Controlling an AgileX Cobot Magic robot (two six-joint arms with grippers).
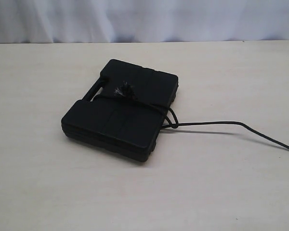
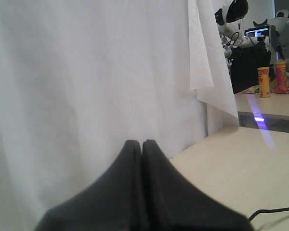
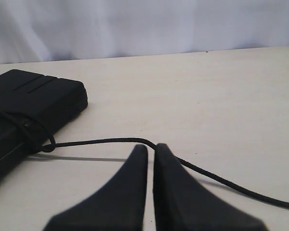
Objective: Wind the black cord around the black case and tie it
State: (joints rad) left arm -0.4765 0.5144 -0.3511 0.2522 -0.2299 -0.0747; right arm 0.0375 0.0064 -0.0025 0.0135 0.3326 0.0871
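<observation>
The case (image 1: 119, 113) lay flat in the middle of the table (image 1: 38, 183). The cord (image 1: 216, 123) went across its top, with the fuzzy tuft (image 1: 123, 90) near the handle. It made a small loop at the side of the case and then ran off loose over the table.

I thought the wrap could slip. The loop looked slack, so a pull on the long tail might drag the cord off the corner or slide the case along. A grab that missed the thin cord would close on nothing.

Neither arm showed in the wide view. The left gripper (image 2: 142, 144) sat high and pointed at the white curtain (image 2: 86, 72), its fingers pressed together and empty. The right gripper (image 3: 151, 148) sat lower, fingers together. The cord lay just past its tips and did not look held.
</observation>
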